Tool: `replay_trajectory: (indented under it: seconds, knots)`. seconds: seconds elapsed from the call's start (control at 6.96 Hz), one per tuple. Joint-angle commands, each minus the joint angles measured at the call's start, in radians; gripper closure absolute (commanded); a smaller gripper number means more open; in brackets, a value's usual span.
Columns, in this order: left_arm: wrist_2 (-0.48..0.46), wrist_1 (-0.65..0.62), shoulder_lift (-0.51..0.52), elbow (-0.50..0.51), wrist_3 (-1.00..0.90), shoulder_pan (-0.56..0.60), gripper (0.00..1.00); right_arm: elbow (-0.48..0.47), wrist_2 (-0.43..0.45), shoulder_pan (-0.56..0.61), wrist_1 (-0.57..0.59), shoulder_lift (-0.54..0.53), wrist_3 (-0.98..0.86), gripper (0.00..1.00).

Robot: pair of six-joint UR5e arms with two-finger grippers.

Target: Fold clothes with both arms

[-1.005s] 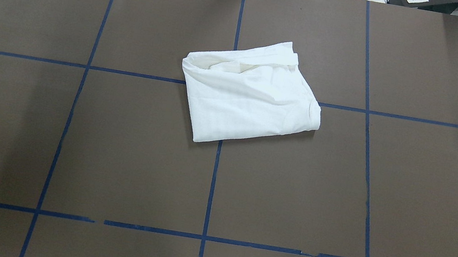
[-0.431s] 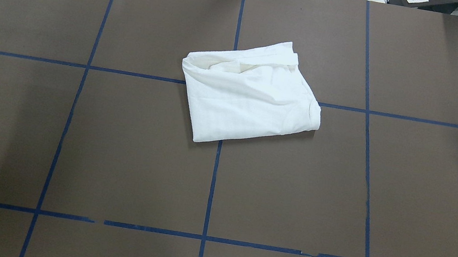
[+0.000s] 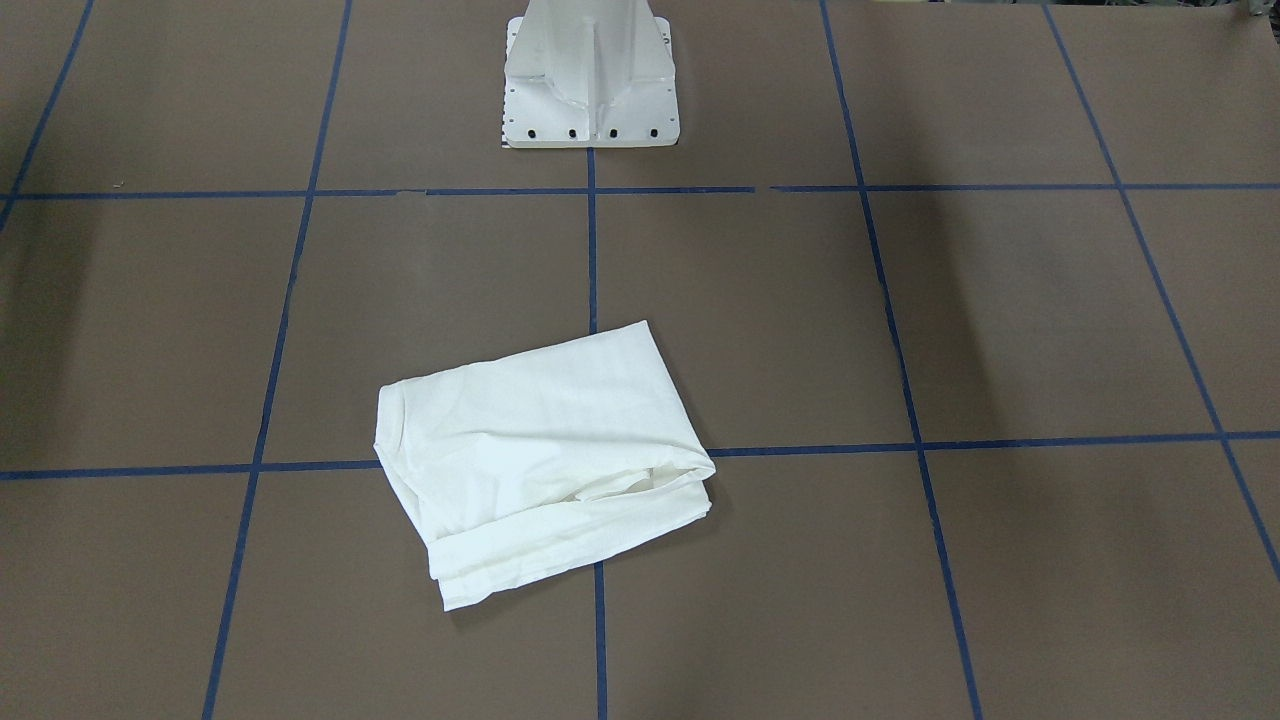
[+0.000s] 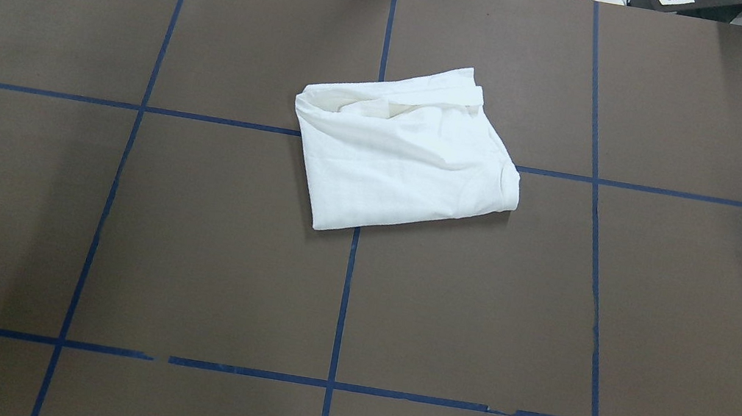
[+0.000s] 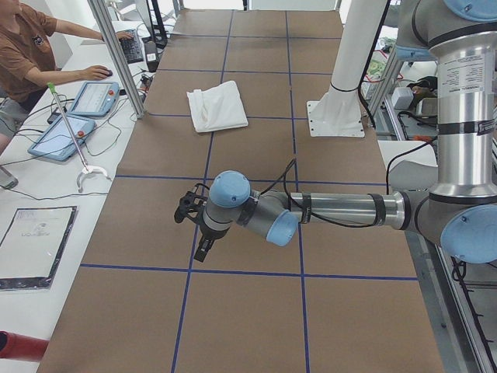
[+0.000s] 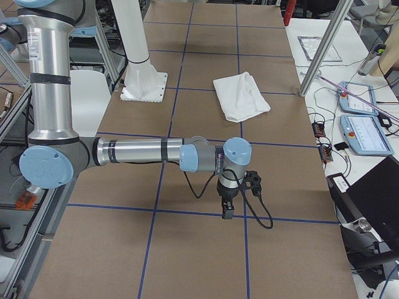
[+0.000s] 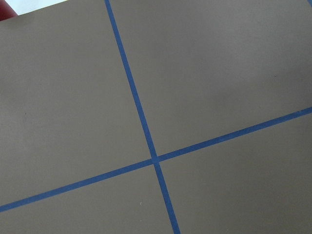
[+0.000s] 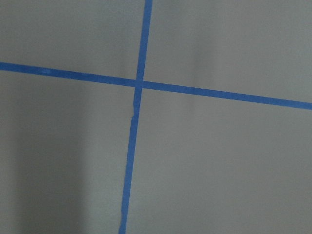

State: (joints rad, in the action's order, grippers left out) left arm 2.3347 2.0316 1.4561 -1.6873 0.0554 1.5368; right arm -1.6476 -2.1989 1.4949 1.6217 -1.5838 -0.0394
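t-shirt (image 4: 408, 158) lies folded in a bundle at the middle of the table (image 4: 186, 246), over a crossing of blue tape lines (image 4: 346, 293), its long axis across the table, a little skewed. left gripper (image 5: 202, 250) and right gripper (image 6: 225, 210) hang over opposite table ends, well apart from it, neither clearly nearer. whether they are open, i cannot tell.

A brown sheet (image 4: 222, 251) covers the table, ruled into big squares by blue tape (image 4: 342, 308). At a white bench (image 5: 23, 202) along the table's long edge a person (image 5: 23, 54) sits with one hand at a keyboard (image 5: 133, 48). One blue-rimmed tablet (image 5: 95, 99) and another (image 5: 56, 137) lie just off that edge, with a thin rod (image 5: 68, 128) across them. A printed sheet (image 5: 35, 245) lies further along. A metal post (image 5: 118, 58) stands at the table's edge, and a black laptop (image 6: 374, 193) sits beside it.
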Motion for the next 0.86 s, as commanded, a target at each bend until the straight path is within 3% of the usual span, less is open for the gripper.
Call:
replay_trajectory:
  seconds: [0.0,0.72]
  knots:
    - [0.005,-0.013,-0.005,-0.012,-0.008,0.002,0.01,-0.014,-0.041,0.001,0.003,-0.001,0.009,0.0]
    - [0.022,-0.01,-0.026,-0.054,-0.002,0.0,0.01,-0.049,-0.044,0.001,-0.006,-0.047,0.01,0.0]
